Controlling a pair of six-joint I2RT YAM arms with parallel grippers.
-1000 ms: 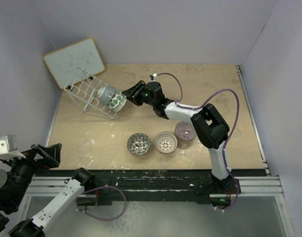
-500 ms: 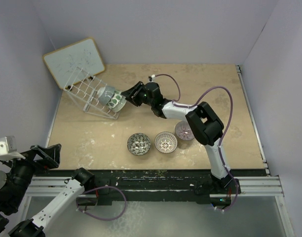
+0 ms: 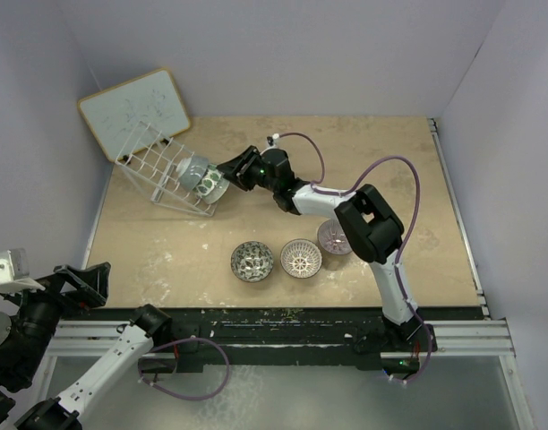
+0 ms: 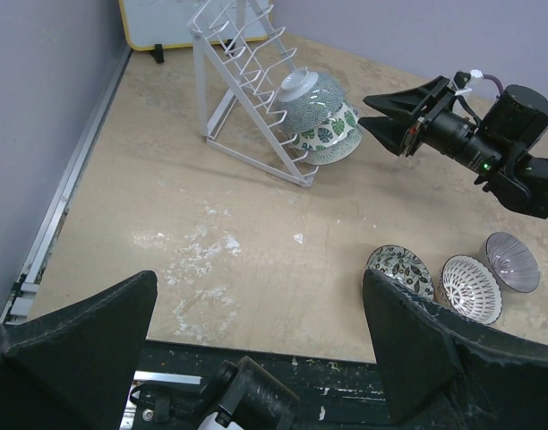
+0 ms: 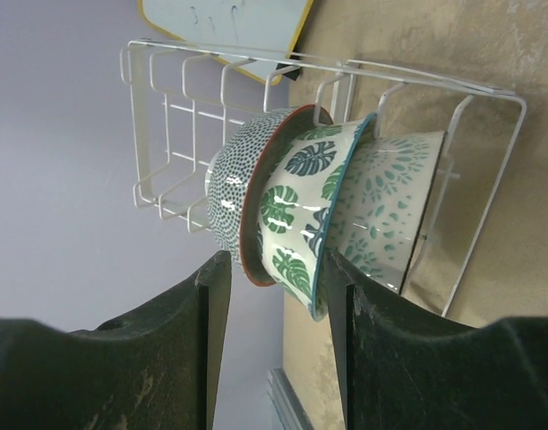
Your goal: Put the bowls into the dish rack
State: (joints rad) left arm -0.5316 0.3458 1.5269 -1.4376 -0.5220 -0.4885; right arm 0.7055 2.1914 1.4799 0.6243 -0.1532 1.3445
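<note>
The white wire dish rack [image 3: 158, 166] lies tilted at the rear left. It holds three nested bowls on edge, a dotted one [image 5: 229, 188], a green-leaf one [image 5: 296, 206] [image 3: 202, 179] and a teal-patterned one. My right gripper [image 3: 226, 168] is open right at them. In the right wrist view the leaf bowl's rim sits between its fingertips [image 5: 277, 260], with gaps on both sides. A black-white bowl [image 3: 252, 261], a radial white bowl [image 3: 301, 258] and a purple bowl [image 3: 335, 237] stand upright on the table in front. My left gripper [image 4: 256, 349] is open and empty over the near left edge.
A wood-framed whiteboard [image 3: 131, 109] leans against the wall behind the rack. The right arm [image 3: 346, 202] stretches across the table above the three loose bowls. Grey walls close the left, rear and right sides. A black rail [image 3: 283, 315] runs along the near edge.
My right gripper has crept a little to the left, closer to the bowls in the rack, still open. The bowls and the left arm have hardly moved.
</note>
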